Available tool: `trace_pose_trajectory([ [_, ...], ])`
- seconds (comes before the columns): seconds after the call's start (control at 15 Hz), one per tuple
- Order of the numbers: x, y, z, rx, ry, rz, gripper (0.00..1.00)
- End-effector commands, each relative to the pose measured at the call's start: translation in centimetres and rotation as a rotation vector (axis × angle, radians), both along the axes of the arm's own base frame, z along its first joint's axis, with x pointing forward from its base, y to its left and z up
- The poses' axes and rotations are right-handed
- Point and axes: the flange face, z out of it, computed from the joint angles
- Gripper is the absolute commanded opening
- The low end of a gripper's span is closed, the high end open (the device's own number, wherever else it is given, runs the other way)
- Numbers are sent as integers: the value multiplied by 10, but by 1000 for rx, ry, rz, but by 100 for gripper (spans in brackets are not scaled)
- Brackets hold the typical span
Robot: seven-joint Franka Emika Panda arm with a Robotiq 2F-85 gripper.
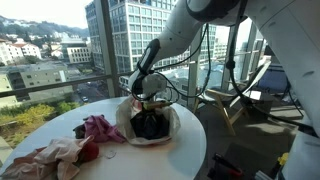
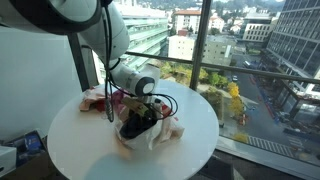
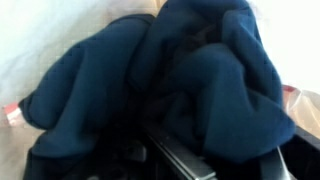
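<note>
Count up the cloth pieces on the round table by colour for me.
navy cloth: 1
magenta cloth: 1
dark red cloth: 1
pale cloth at the table's edge: 1
Total: 4, as far as the heap can be told apart.

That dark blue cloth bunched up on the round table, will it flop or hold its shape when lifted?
Probably floppy: the dark blue cloth lies in soft, deep folds, so it should droop. Likely light, since it looks like thin fabric. It may drag the pale plastic bag under it along.
</note>
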Motion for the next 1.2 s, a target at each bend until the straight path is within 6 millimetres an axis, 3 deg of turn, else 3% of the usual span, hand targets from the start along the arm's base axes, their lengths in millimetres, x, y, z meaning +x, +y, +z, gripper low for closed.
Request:
trace_pose_trajectory([
  [0.0, -24, 13, 26, -151, -102, 13, 68],
  [0.27, -42, 26, 44, -276, -222, 1, 98],
  [0.47, -50, 29, 56, -378, -311, 6, 100],
  [0.73, -49, 31, 88, -454, -410, -6, 100],
  [0.93, -37, 46, 120, -443, -445, 18, 100],
  [1.13, -26, 74, 148, -366, -466, 60, 100],
])
